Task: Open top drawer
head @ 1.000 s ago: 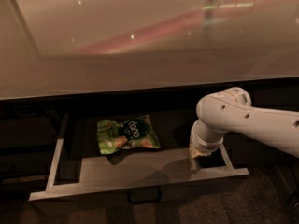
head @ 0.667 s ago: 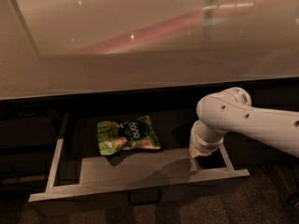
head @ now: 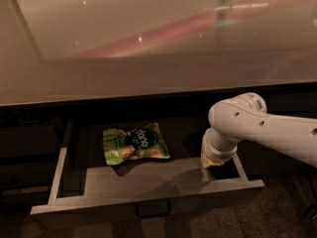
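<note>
Sharply bent, the arm (head: 267, 130) holds its jaws, state hidden, inside the top drawer (head: 148, 196).

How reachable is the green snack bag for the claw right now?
Probably yes. The wide dark grey top drawer stands pulled out, the flat green snack bag lies uncovered inside, and the claw sits at the drawer's right front corner with nothing between them.
</note>
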